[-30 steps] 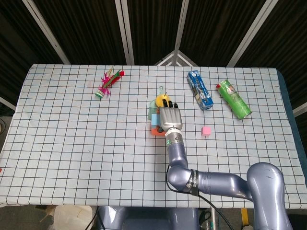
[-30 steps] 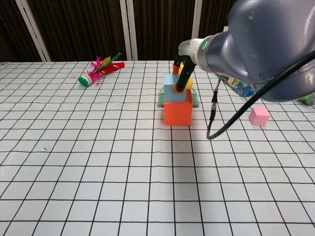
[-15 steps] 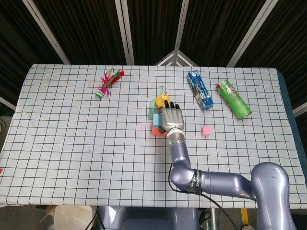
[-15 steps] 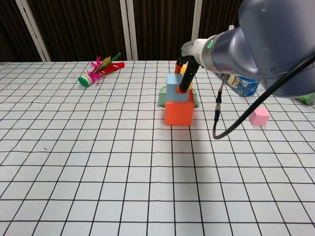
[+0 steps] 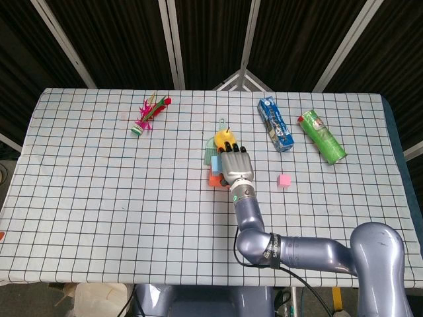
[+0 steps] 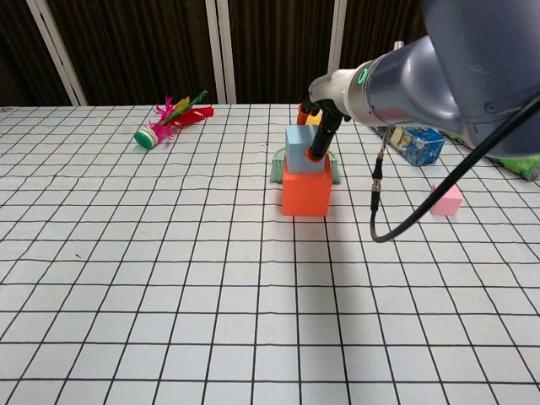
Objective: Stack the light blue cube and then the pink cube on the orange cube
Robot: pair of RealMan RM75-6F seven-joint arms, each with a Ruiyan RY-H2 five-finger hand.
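Note:
The light blue cube sits on top of the orange cube near the table's middle. My right hand reaches down over the stack and touches the light blue cube, one dark finger lying against its right side. From the head view the right hand covers most of the stack, with only slivers of the light blue cube and the orange cube showing at its left. The pink cube lies alone on the cloth to the right. My left hand is not in view.
A green-based object with a yellow ball stands just behind the stack, close to my fingers. A feathered shuttlecock lies at the far left. A blue packet and a green packet lie at the far right.
My right hand has shifted slightly to the right over the stack, and the light blue cube moved a little with it on the orange cube. The pink cube has not moved.

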